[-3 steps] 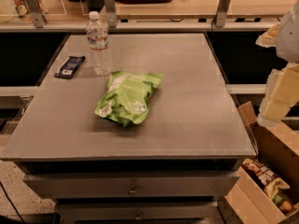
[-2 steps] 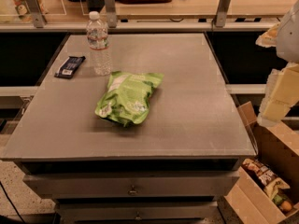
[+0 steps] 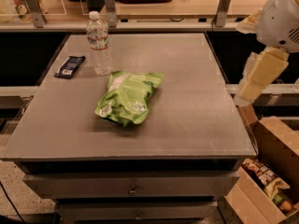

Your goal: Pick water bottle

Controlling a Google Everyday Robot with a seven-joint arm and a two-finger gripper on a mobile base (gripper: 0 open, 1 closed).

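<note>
Gripper (image 3: 254, 80) beyond right edge of table (image 3: 196, 111), open | water bottle (image 3: 99, 43) upright, far-left corner, well apart | advised: pass above green snack bag (image 3: 128, 97), grasp ribbed body squarely, avoid dark bar (image 3: 70, 66).

Upright at the far left of the grey table (image 3: 196, 87): a small, clear, ribbed water bottle (image 3: 99, 45), its white screw cap on and a white label with red marks round its upper body. My gripper (image 3: 246, 93) hangs past the table's right edge, well apart from it.
</note>
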